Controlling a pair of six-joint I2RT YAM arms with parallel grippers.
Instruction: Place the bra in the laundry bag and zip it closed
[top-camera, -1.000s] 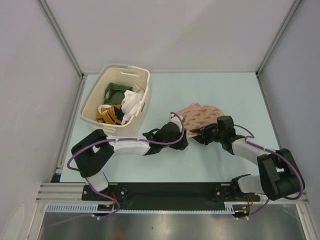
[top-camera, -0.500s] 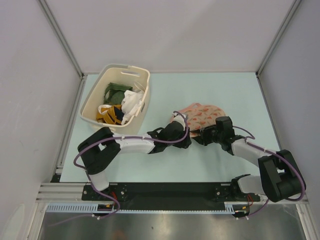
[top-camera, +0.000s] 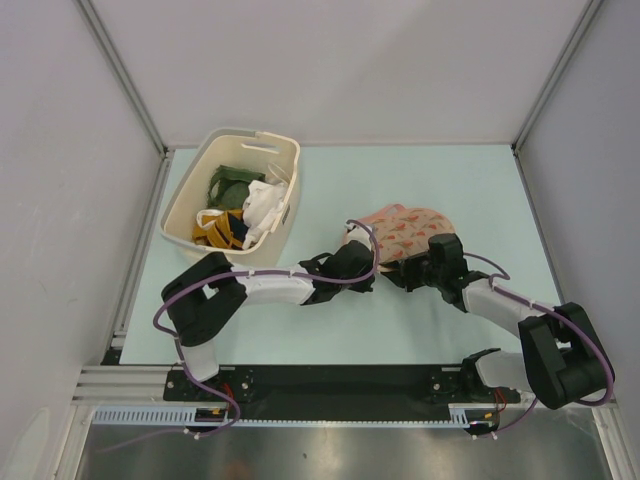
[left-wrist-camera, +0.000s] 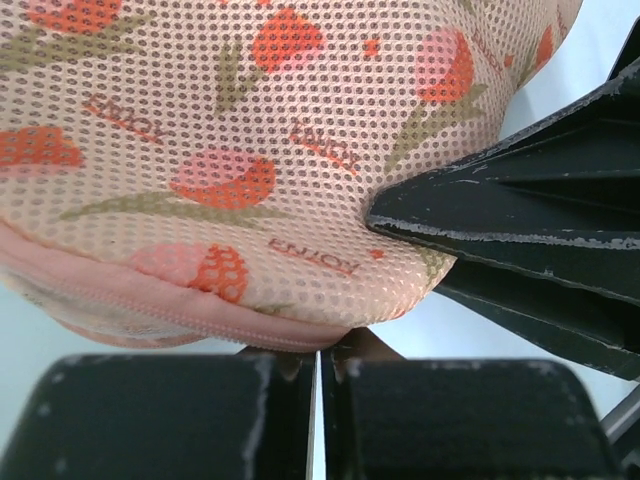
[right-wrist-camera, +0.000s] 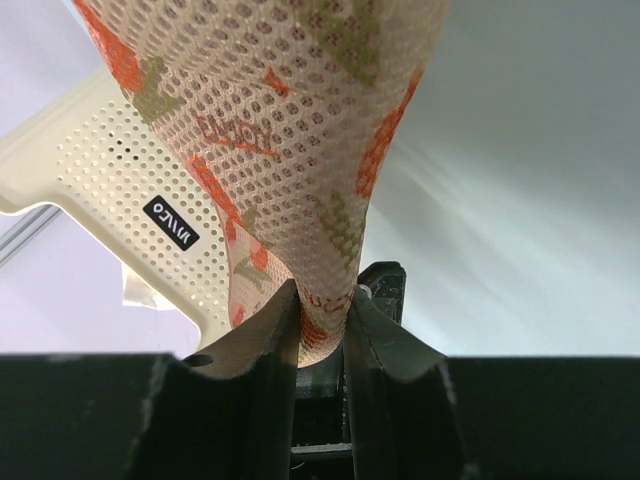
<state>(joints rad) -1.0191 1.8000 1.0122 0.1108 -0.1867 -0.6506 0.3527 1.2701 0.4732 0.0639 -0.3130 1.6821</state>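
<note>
Moved since the earlier frames: left gripper (top-camera: 370, 266) — shifts only slightly at the near edge of the laundry bag (top-camera: 405, 222), with the left elbow drawn in toward the middle of the table (top-camera: 450, 180). Not moved: right gripper (top-camera: 392, 272). Now sit just beside each other at the near rim of the bag.

State of the left gripper: closes to a hairline slit in the left wrist view, directly under the pink zip edging (left-wrist-camera: 150, 305). Pinches a small dark piece at that edge; probably the zip pull, though too little shows to confirm.

State of the right gripper: clamps a fold of the printed mesh between both fingers, jaws nearly together, as seen in the right wrist view.

Location of the bra: not visible in any view. Cannot tell whether inside the bag; judging by the bulged mesh and the grip at the zip, probably already inside.

Location of the bag: on the table, right of the cream basket (top-camera: 180, 215) and apart from it.

Meaning for the task: points to the zipping step — one gripper anchoring the fabric, the other set to draw along the edging. Keep the anchor firm; expect soft mesh to bunch ahead of the pull if tension drops. Extent of closure: not determinable here.
</note>
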